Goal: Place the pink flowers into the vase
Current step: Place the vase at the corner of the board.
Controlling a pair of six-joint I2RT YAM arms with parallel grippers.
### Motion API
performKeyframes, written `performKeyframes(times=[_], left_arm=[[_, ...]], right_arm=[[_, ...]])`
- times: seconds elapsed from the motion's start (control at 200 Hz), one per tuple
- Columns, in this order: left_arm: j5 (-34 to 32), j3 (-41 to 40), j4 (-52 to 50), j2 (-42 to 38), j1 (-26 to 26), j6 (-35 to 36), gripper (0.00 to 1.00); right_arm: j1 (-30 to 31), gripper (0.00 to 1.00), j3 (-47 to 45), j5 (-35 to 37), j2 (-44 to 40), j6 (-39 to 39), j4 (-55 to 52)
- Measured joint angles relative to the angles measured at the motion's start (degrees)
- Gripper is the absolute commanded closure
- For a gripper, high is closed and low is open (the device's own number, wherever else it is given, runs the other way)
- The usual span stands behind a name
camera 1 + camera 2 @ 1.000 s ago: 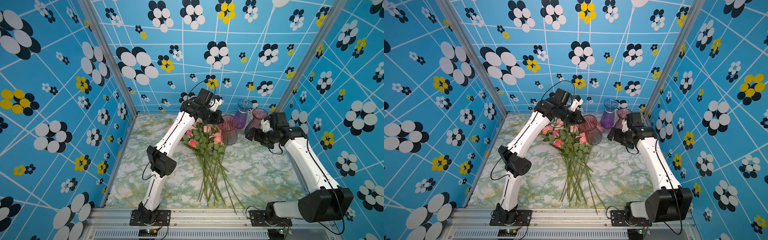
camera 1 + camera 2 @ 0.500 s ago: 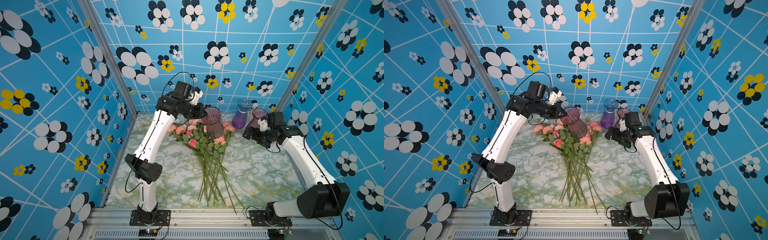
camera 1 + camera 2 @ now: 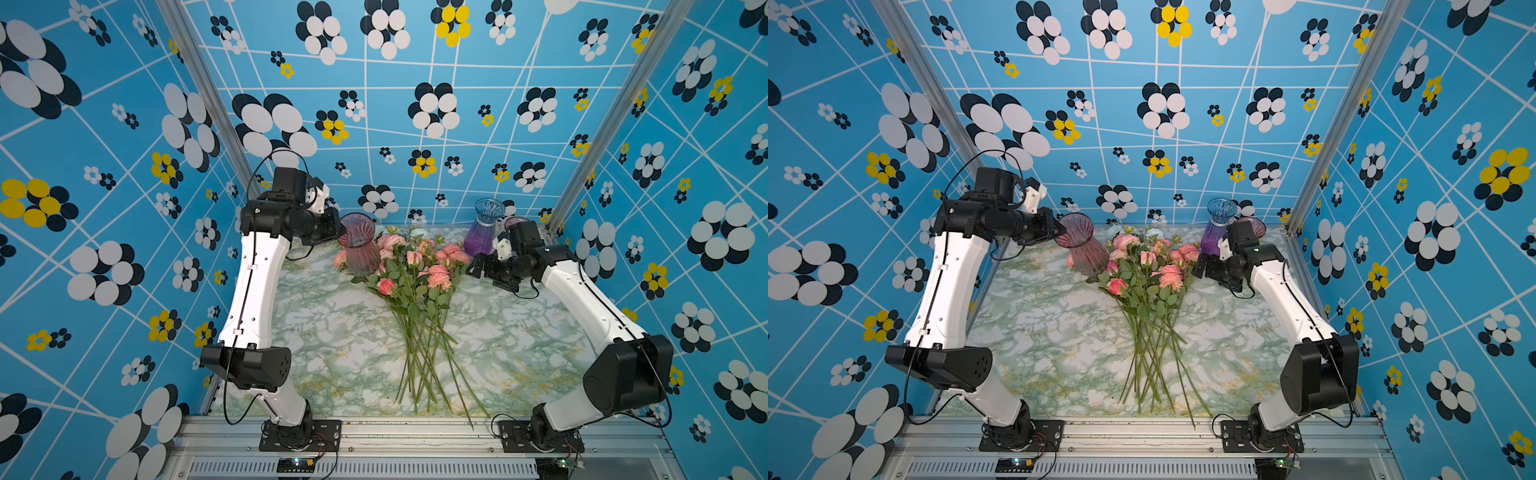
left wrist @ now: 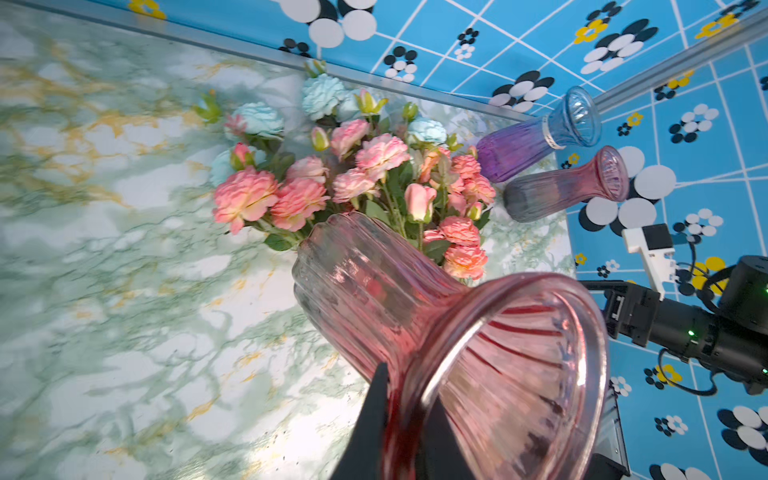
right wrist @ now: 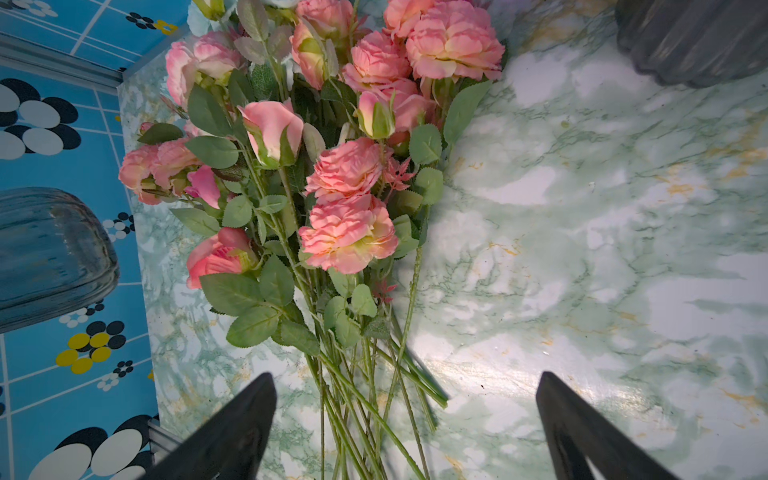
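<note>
While the pink flowers (image 3: 438,276) lie on the worktop (image 3: 332,332), stems nearest, the right jaws hang wide open and empty beside the heads; a stem grasp comes next, I judge. Farther back, the left jaws pinch the tilted vase (image 3: 359,249) by its rim, ready to receive them. Only the left wrist view shows that pinch clearly.

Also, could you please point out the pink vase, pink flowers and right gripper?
pink vase (image 3: 362,255): a top view, ribbed body.
pink flowers (image 3: 438,276): a top view, coral bloom.
right gripper (image 5: 405,375): right wrist view, between fingertips.
</note>
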Motion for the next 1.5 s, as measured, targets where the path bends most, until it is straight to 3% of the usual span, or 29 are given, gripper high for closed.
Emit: performKeyframes(times=[0.37,0.755,1.504], left_arm=[[-3.9,-2.5,-4.4,0.0,11.8,2.7,1.0],[-3.7,-0.3,-3.6,7.6,21.7,3.5,1.0],[-2.1,-4.5,8.7,18.2,24.3,2.8,1.0]], right_arm=[[1.5,0.01,0.8,-2.2,3.9,0.0,1.8],[1.9,0.01,1.0,-2.5,4.4,0.0,1.9],[2.7,0.01,1.6,-2.5,5.4,0.0,0.8]])
